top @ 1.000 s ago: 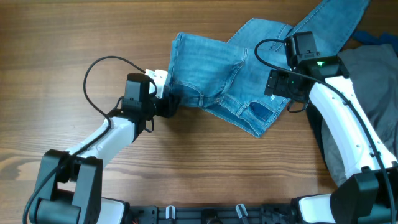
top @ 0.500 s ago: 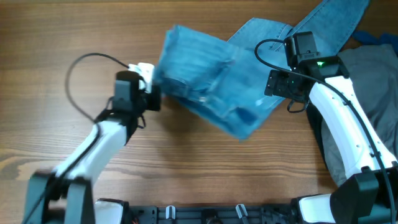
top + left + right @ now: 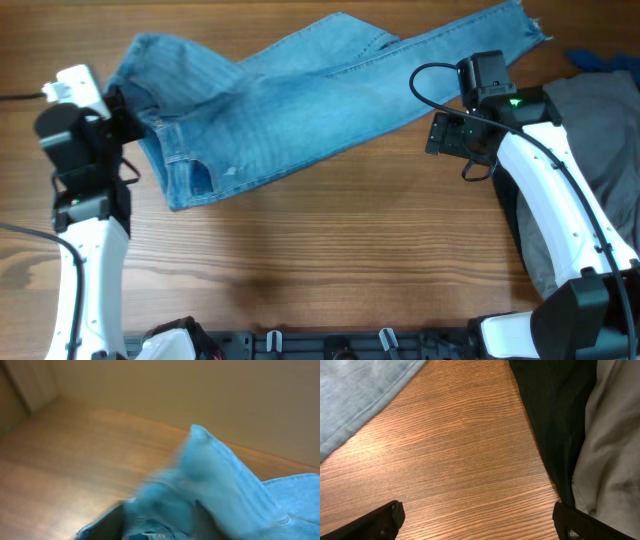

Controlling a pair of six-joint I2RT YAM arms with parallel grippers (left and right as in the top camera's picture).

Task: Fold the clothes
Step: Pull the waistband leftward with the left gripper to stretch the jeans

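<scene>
Right gripper (image 3: 477, 516): fingers spread wide, nothing between them, above the bare brown wood-grain table (image 3: 300, 260).

Left gripper (image 3: 124, 116): opening, letting go of the waist end of the light blue washed denim jeans (image 3: 300, 110). Its fingers are hidden by blurred, bunched denim in the left wrist view.

Jeans position: waist end raised at the left, legs lying across the table's far side into the right half. The long axis runs diagonally, with the waistband at near left and the frayed leg hems (image 3: 530, 25) at far right.

Right side: a plain grey garment (image 3: 600, 140) over black fabric (image 3: 555, 410), just beside the right gripper. A piece of bright blue fabric (image 3: 600, 62) lies beyond.

Blur smears the jeans (image 3: 220, 485) up close, and the grey garment (image 3: 610, 120) runs off-frame.
</scene>
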